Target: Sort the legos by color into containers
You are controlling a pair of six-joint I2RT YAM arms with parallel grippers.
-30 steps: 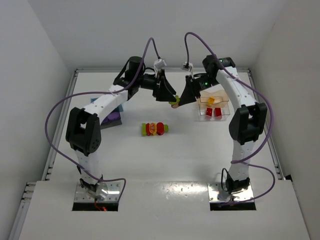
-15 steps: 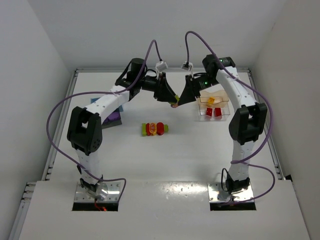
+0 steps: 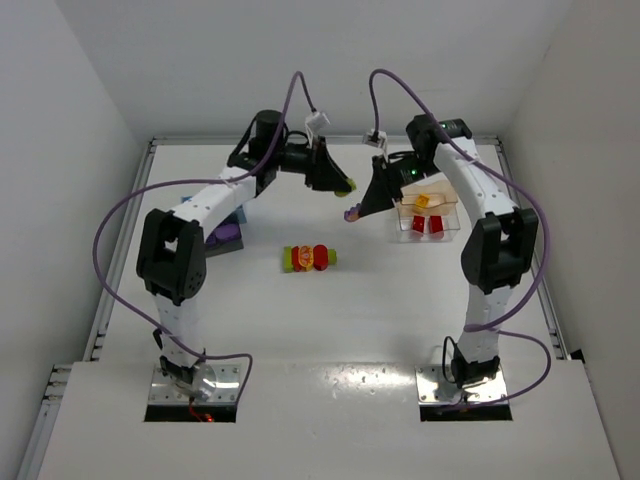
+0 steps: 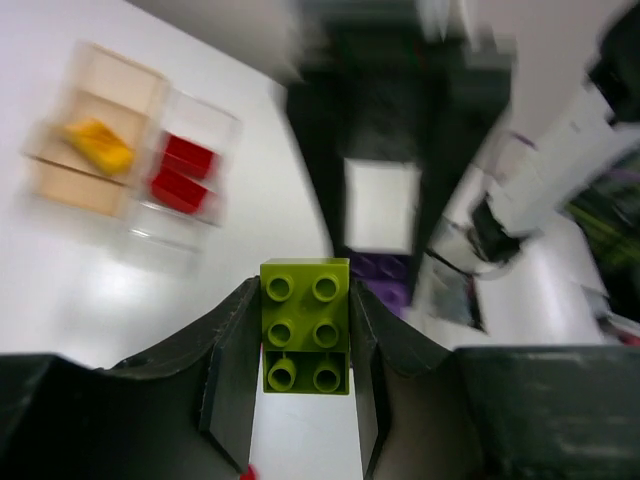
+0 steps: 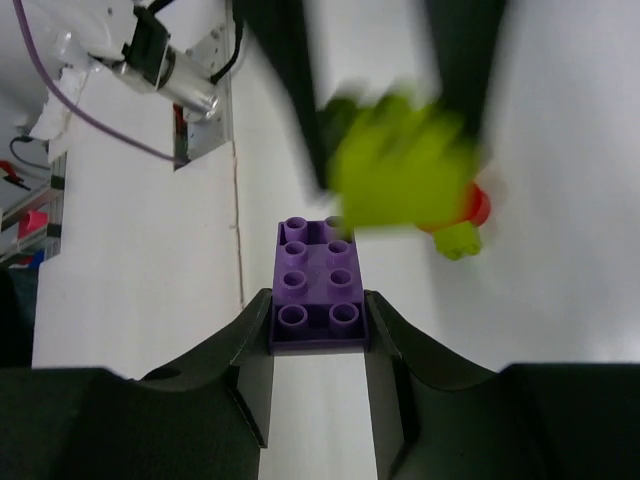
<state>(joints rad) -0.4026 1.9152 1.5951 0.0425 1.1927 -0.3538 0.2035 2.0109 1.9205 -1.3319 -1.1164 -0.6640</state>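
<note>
As left gripper clamps lego, above table

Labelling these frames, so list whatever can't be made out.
- Top view: dark tub mostly hidden under the left arm.
- Top view: loose stack too small to count its blocks.
- Right wrist: green block smeared by motion blur.
- Left wrist: clear tub blurred.
</note>
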